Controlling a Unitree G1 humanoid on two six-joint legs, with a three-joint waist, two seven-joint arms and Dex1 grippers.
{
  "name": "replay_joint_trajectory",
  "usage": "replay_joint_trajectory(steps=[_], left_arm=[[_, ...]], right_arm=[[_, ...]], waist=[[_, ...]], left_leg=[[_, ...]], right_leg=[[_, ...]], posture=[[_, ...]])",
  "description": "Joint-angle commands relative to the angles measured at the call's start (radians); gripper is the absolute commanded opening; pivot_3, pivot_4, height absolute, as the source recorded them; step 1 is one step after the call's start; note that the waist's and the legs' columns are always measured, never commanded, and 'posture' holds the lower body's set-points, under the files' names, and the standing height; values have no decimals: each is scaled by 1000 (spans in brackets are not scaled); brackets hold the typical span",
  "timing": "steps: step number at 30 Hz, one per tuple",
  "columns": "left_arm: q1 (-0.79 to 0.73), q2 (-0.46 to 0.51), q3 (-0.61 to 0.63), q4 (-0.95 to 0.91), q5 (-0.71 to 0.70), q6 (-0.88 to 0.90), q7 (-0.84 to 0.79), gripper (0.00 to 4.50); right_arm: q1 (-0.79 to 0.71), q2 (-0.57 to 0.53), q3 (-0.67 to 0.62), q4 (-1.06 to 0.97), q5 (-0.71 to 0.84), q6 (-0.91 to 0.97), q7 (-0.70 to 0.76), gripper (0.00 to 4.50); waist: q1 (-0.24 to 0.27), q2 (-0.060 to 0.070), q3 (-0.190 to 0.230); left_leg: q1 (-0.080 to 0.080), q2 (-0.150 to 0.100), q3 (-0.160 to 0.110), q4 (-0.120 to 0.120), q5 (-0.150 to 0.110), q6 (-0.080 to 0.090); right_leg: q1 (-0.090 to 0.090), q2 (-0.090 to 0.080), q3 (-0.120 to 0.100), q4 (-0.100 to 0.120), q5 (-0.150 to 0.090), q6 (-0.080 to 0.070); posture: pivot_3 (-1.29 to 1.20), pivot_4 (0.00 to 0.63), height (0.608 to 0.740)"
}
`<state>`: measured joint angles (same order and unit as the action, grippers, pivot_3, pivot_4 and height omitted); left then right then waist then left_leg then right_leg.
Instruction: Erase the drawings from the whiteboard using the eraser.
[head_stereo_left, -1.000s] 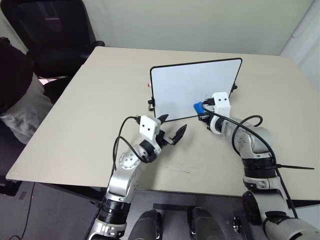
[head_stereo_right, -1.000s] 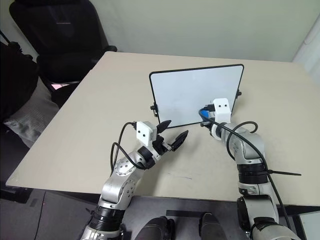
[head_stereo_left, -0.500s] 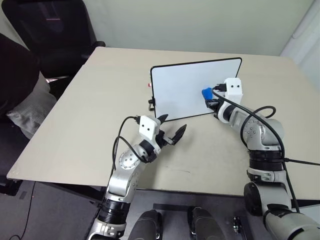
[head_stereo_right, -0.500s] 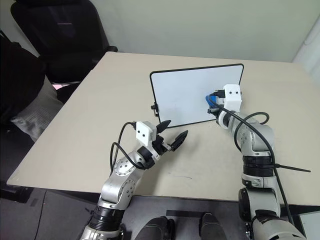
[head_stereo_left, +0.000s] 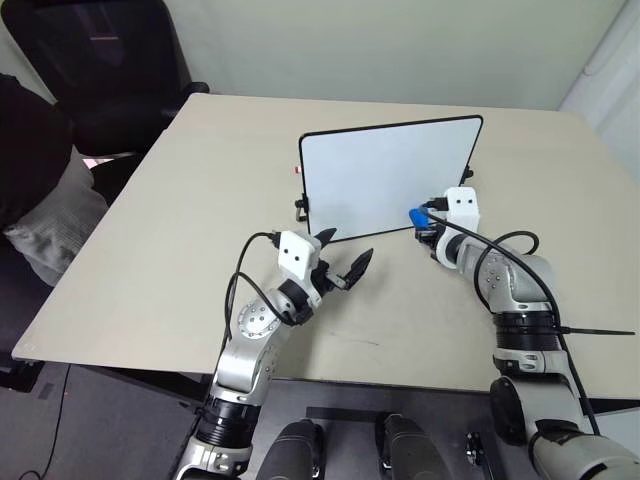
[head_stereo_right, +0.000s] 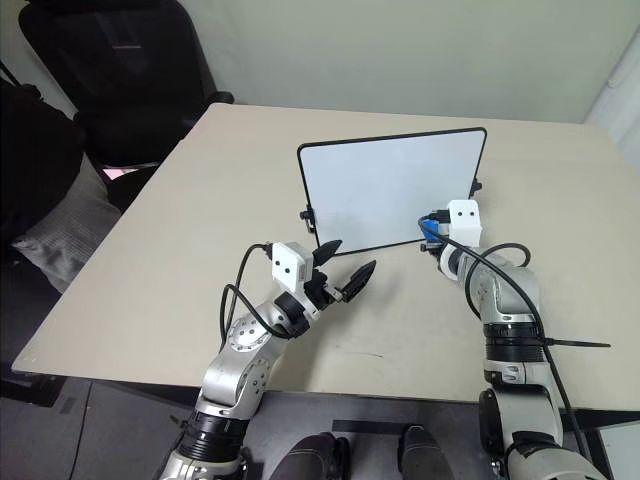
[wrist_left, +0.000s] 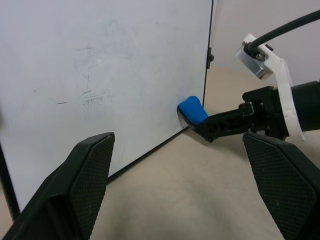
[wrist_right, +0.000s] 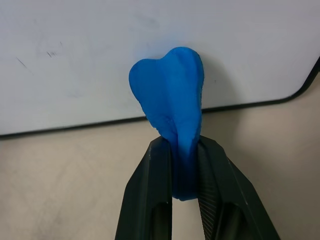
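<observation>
The whiteboard (head_stereo_left: 385, 175) stands tilted on the table, its white face toward me. Faint thin grey streaks (wrist_left: 92, 75) of the drawings mark that face. My right gripper (head_stereo_left: 428, 226) is shut on the bright blue eraser (wrist_right: 170, 90), whose tip presses the board just above its bottom frame near the lower right corner (wrist_left: 192, 110). My left gripper (head_stereo_left: 348, 247) hovers open in front of the board's lower left part, nothing between its fingers (wrist_left: 90, 170).
The beige table (head_stereo_left: 180, 230) has bare room left and in front of the board. A black office chair (head_stereo_left: 110, 60) stands behind the back left corner. A person in dark clothes (head_stereo_left: 30, 150) sits at the left edge.
My right gripper swept the eraser up and right across the board's face, then came back down to the lower right corner. The left gripper stayed still.
</observation>
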<state>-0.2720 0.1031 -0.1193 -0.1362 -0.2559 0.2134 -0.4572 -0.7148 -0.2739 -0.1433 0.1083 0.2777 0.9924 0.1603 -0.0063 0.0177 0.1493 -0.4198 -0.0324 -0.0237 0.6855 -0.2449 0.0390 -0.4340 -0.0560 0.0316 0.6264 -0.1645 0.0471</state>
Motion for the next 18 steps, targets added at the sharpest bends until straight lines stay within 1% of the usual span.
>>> replay_joint_trajectory(steps=[1, 5, 9, 13, 18], left_arm=[[-16, 0, 2, -33, -9, -19, -7, 4500], [-19, -2, 0, -26, -7, -24, -9, 4500], [-19, -7, -5, -21, -6, -29, -9, 4500], [-16, -10, -13, -24, -1, -33, -8, 4500], [-8, -13, -22, -33, 5, -33, -1, 4500]], right_arm=[[-80, -4, -52, -86, 38, -14, 4, 364], [-123, -8, -87, -112, 55, -9, 2, 364], [-113, -20, -101, -141, 61, 1, 2, 364], [-50, -31, -166, -228, 97, 72, -10, 364], [53, -118, -273, -386, 145, 253, -6, 364]], waist=[[0, 0, 0], [-3, 0, 0], [-2, 0, 0], [2, 0, 0], [14, 0, 0]], left_leg=[[0, 0, 0, -1, 1, 0], [0, 0, 0, -3, 3, -1], [0, 0, 0, -3, 4, 1], [0, 0, 0, -3, 4, 1], [0, 0, 0, -3, 4, 1]], right_leg=[[0, 0, 0, 0, 0, 0], [-1, 0, 0, 0, 1, -2], [-1, 0, 0, 0, 2, -3], [-1, 0, -1, 0, 2, -3], [0, -1, -2, -1, 2, -3]], posture=[[0, 150, 740], [0, 150, 740], [0, 150, 740], [0, 150, 740], [0, 150, 740]])
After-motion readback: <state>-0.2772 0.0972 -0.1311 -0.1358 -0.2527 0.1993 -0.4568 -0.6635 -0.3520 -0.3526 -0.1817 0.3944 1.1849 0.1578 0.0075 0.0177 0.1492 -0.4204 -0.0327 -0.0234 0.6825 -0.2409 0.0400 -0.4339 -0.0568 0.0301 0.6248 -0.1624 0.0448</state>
